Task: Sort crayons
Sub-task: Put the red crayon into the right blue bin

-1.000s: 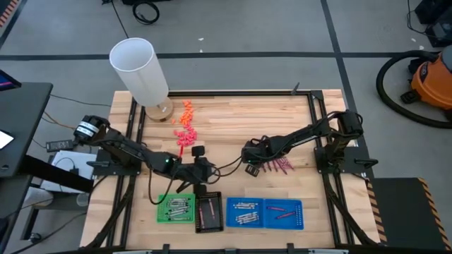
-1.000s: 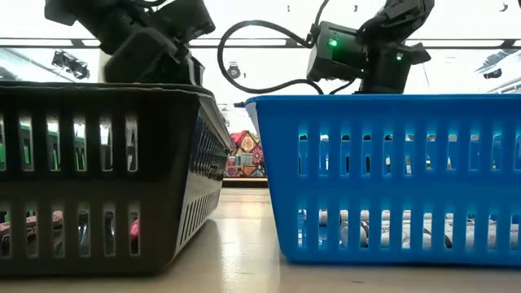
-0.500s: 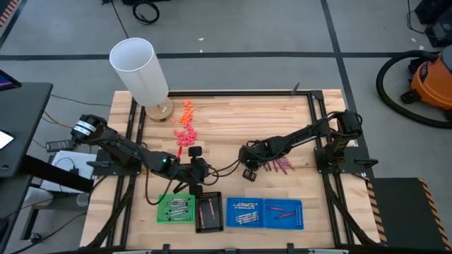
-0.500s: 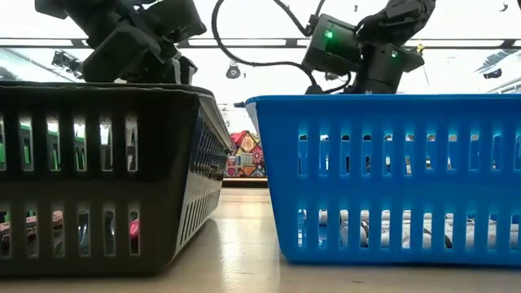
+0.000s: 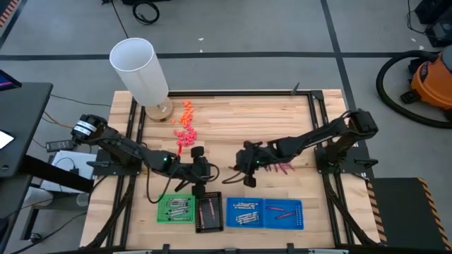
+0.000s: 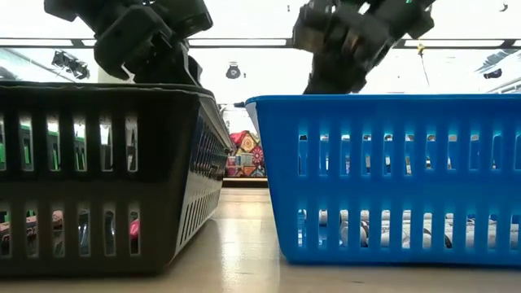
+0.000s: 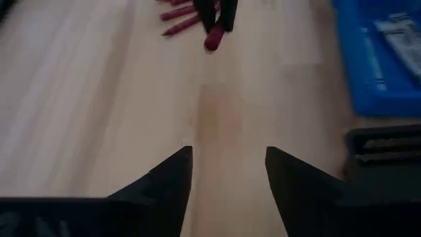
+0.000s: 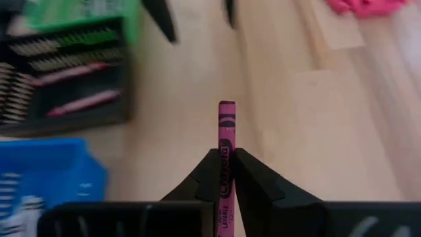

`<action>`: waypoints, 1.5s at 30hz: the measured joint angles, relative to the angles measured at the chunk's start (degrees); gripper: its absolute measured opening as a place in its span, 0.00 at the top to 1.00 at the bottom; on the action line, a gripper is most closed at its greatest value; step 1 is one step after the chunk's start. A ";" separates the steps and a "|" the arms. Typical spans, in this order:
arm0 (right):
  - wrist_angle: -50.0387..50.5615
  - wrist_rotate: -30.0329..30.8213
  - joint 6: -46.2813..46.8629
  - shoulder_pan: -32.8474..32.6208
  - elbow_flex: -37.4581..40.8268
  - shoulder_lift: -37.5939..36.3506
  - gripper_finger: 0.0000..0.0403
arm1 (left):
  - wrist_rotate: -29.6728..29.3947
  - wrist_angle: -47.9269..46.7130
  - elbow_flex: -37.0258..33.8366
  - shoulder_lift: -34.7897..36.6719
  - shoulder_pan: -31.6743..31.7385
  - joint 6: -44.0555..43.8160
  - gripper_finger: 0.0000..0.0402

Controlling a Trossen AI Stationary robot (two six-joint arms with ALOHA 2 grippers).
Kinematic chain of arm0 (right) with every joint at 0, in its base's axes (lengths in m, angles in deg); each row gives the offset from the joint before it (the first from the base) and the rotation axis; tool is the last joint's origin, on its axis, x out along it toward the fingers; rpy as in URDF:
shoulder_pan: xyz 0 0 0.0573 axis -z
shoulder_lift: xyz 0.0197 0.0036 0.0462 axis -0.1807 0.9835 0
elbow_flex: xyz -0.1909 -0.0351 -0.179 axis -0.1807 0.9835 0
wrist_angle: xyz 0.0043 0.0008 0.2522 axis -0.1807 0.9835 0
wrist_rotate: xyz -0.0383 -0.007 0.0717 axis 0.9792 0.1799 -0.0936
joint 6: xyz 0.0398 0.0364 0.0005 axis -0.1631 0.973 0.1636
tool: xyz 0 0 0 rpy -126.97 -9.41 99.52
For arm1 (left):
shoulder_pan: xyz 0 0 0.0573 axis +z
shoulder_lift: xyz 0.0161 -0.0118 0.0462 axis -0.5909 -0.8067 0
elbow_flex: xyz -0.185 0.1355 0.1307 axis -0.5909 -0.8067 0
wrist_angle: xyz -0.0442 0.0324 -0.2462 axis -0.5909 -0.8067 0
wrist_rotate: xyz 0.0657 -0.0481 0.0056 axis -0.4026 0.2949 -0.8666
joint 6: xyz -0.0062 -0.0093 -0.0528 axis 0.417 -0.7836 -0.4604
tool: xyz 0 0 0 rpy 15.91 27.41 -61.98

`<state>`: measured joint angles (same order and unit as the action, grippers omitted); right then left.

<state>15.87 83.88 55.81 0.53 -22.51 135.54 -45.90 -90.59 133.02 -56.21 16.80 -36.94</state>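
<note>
A loose heap of magenta crayons (image 5: 280,167) lies on the wooden table right of centre. My right gripper (image 5: 240,168) hangs just left of the heap, shut on one magenta crayon (image 8: 226,128). My left gripper (image 5: 205,172) stands open opposite it, pointing toward the table's right, with bare wood between its fingers (image 7: 228,153). Along the near edge stand a green tray (image 5: 176,209), a black tray (image 5: 208,212) and two blue trays (image 5: 265,213), with grey and pink crayons lying in them. My right gripper pinches the magenta crayon's rear part (image 8: 225,164) between its two fingers. The crayon lies along the fingers, and its free end (image 8: 226,105) sticks out past their tips toward the table's left. It looks clear of the table.
A tall white cylinder (image 5: 141,70) stands at the far left corner, with small orange and pink lumps (image 5: 186,123) strewn beside it. In the low view the black basket (image 6: 98,179) and a blue basket (image 6: 391,179) fill the foreground. Bare wood lies between the two grippers.
My right gripper has come away from the crayon heap, toward the table's left and near edge, and shows larger and closer in the low view. My left gripper has stayed roughly where it was.
</note>
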 joint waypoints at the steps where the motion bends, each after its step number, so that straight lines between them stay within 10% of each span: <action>1: -0.24 -0.45 0.05 -0.55 0.00 -0.42 0.89 | 1.34 0.19 0.00 0.00 0.04 0.05 0.48; 28: 10.64 -31.60 19.47 -11.93 0.00 -1.14 0.89 | 2.94 16.10 0.20 -0.02 -0.46 5.14 0.51; 45: 31.15 -25.81 28.11 -18.65 0.00 -1.16 0.82 | 2.94 15.91 0.20 0.00 -0.68 8.76 0.51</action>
<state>47.02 58.07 83.92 -18.12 -22.51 134.39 -42.96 -74.69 133.22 -56.21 16.12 -28.18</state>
